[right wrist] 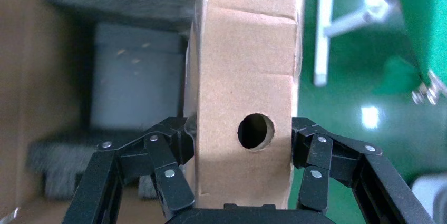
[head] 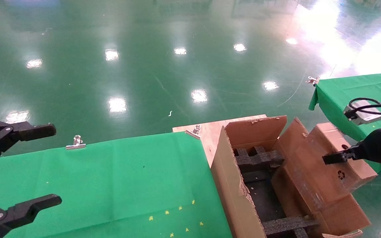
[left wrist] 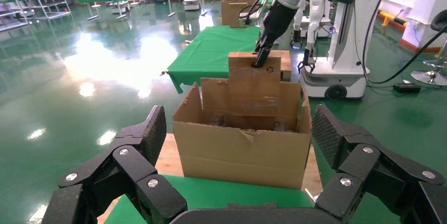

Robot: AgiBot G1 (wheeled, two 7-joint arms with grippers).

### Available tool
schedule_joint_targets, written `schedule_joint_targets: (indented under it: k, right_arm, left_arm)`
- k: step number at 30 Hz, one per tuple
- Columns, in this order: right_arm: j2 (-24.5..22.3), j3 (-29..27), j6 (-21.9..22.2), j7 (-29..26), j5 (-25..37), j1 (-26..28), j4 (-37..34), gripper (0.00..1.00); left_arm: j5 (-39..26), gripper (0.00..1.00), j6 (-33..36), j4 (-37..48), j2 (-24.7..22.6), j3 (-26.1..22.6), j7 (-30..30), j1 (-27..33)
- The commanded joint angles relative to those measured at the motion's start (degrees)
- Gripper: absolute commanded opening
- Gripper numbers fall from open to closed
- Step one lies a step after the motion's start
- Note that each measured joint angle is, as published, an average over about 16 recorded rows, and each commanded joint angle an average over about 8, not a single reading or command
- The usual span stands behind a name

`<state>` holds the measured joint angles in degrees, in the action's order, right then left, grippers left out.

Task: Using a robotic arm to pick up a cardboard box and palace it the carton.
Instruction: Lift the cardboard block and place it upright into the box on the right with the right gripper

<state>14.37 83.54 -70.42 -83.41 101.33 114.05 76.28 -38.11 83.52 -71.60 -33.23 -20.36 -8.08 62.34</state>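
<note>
Currently the right gripper (right wrist: 242, 195) was seen clamped on the cardboard box (right wrist: 245, 66), one finger pressed to each broad side, near the end with the round hole. The box was held tilted over the right wall of the carton (head: 240, 185), its lower end just at or past the rim; contact with the flap (head: 309, 172) could not be judged. Black foam inserts (head: 260, 158) were noted below the gripper, inside the carton. The left gripper (head: 8, 172) was recorded wide open, holding nothing, parked over the green cloth (head: 111, 185). Risk judged: the box could catch on the raised flap or the foam and twist out of the grip, since only one end was held.
</note>
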Motion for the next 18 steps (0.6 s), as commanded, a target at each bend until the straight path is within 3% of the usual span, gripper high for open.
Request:
schedule_joint_targets:
  k: [1, 6, 18]
  right_arm:
    - [0.66, 0.62, 0.37, -6.30, 3.01, -0.57, 1.14, 0.00]
    - [3.07, 1.26, 0.76, -12.07, 4.33, -1.70, 1.45, 0.00]
    - [6.56, 3.28, 3.47, -17.73, 7.82, -5.35, 1.59, 0.00]
  left_arm:
    - [0.00, 1.00, 0.00, 0.00, 0.00, 0.00, 0.00, 0.00]
    - [0.00, 1.00, 0.00, 0.00, 0.00, 0.00, 0.00, 0.00]
    - [0.00, 1.00, 0.00, 0.00, 0.00, -0.01, 0.00, 0.00]
